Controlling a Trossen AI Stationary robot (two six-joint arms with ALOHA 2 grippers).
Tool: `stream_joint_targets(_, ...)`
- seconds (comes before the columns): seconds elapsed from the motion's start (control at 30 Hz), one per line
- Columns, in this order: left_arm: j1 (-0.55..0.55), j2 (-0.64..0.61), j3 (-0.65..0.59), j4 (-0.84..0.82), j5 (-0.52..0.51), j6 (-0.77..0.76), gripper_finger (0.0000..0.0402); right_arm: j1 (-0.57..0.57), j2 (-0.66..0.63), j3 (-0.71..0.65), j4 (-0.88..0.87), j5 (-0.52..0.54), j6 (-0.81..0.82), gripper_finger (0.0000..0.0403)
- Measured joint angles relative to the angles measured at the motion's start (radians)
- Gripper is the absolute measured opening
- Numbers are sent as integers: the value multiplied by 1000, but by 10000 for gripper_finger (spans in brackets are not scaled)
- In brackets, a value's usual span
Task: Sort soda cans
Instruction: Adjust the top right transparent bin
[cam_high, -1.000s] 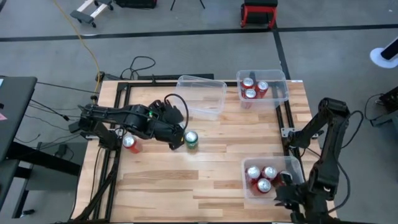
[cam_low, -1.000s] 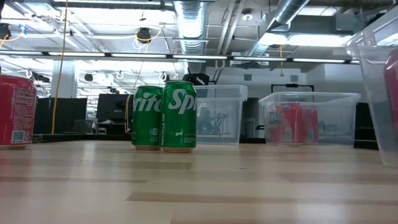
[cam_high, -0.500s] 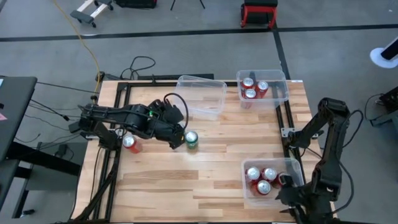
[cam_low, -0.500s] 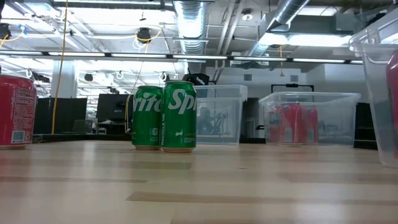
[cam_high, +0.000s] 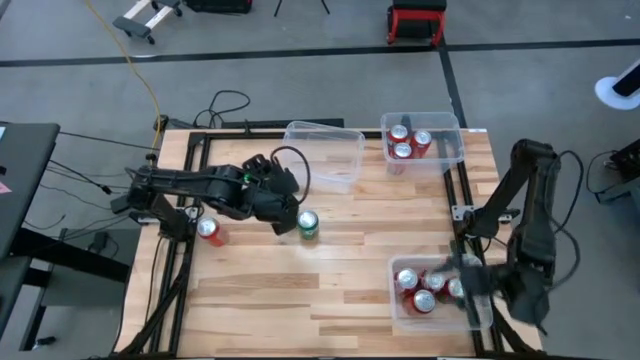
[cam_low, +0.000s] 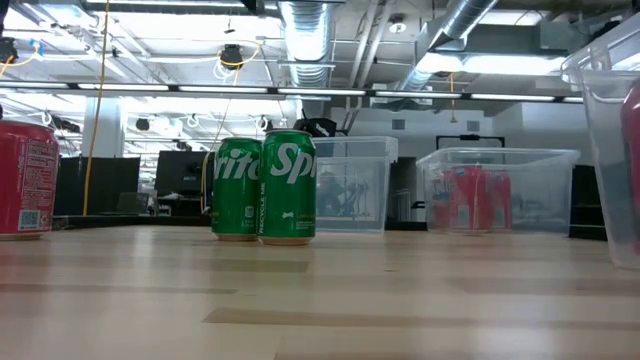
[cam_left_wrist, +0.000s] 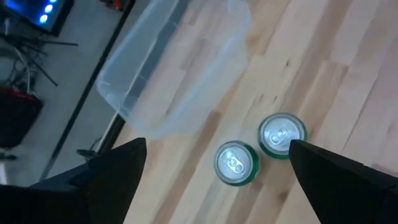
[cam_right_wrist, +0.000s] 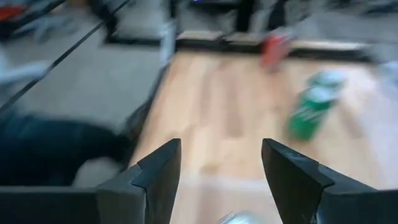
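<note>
1. High view is showing the left pincer (cam_high: 285, 207) hovering wide open over the two green soda cans (cam_high: 307, 224) near the middle of the counter (cam_high: 330, 280), with nothing between its fingers.
2. Left wrist view is showing those green cans (cam_left_wrist: 236, 163) standing upright just beside each other; I judge that a descent on one is risking a finger clipping its neighbour and tipping it over.
3. An empty clear bin (cam_high: 325, 152) is sitting near them, so a toppled can could be rolling against its wall.
4. The right pincer (cam_high: 470, 290) is hanging parted and empty at the near bin (cam_high: 400, 305), which is holding red soda cans (cam_high: 420, 285); a careless swing could be knocking the bin's rim and shifting it.
5. A lone red can (cam_high: 209, 230) is standing at the counter's left edge beside the left arm, where I judge a sweeping elbow could be pushing it off.
6. The far bin (cam_high: 450, 135) is holding three more red cans (cam_high: 405, 141).
</note>
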Motion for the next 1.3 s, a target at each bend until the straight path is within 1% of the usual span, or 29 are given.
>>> stream_joint_targets(0.07, 19, 0, -39, 32, 21, 45, 388, -63, -47, 0, 2, 36, -33, 239)
stream_joint_targets(0.13, 49, 2, -82, 41, 40, 79, 388, -143, -93, 0, 7, 41, -66, 239)
stream_joint_targets(0.23, 103, -7, -173, 97, 68, 135, 388, -284, -142, 0, 9, 41, -76, 239)
stream_joint_targets(0.37, 174, -36, -330, 249, 119, 239, 385, -478, -166, 0, 6, 25, -90, 239)
stream_joint_targets(0.43, 210, -65, -400, 325, 157, 280, 379, -567, -165, 0, 6, -23, -99, 239)
stream_joint_targets(0.53, 254, -130, -501, 419, 209, 319, 369, -694, -147, 0, 27, -147, -141, 239)
stream_joint_targets(0.63, 280, -222, -588, 454, 232, 322, 362, -791, -117, 0, 47, -242, -183, 239)
stream_joint_targets(0.73, 293, -349, -675, 447, 229, 268, 361, -866, -99, 0, 69, -295, -229, 239)
stream_joint_targets(0.8, 302, -445, -744, 444, 226, 222, 361, -920, -85, 0, 84, -309, -271, 239)
stream_joint_targets(0.9, 314, -571, -842, 446, 224, 149, 361, -1029, -56, 0, 158, -341, -346, 239)
stream_joint_targets(0.93, 321, -606, -875, 458, 223, 138, 361, -1077, -44, 0, 198, -377, -379, 239)
stream_joint_targets(0.97, 325, -640, -908, 479, 223, 131, 361, -1128, -31, 0, 247, -435, -411, 239)
stream_joint_targets(1.07, 336, -713, -1013, 584, 220, 129, 361, -1292, 18, 0, 371, -644, -452, 239)
stream_joint_targets(1.1, 338, -730, -1045, 621, 220, 127, 361, -1343, 32, 0, 390, -673, -451, 239)
stream_joint_targets(1.2, 340, -758, -1127, 711, 220, 119, 361, -1510, 68, 34, 336, -661, -438, 230)
stream_joint_targets(1.27, 340, -765, -1176, 764, 220, 120, 361, -1627, 91, 64, 267, -649, -409, 216)
stream_joint_targets(1.3, 340, -766, -1200, 794, 220, 127, 361, -1684, 109, 78, 230, -660, -402, 207)
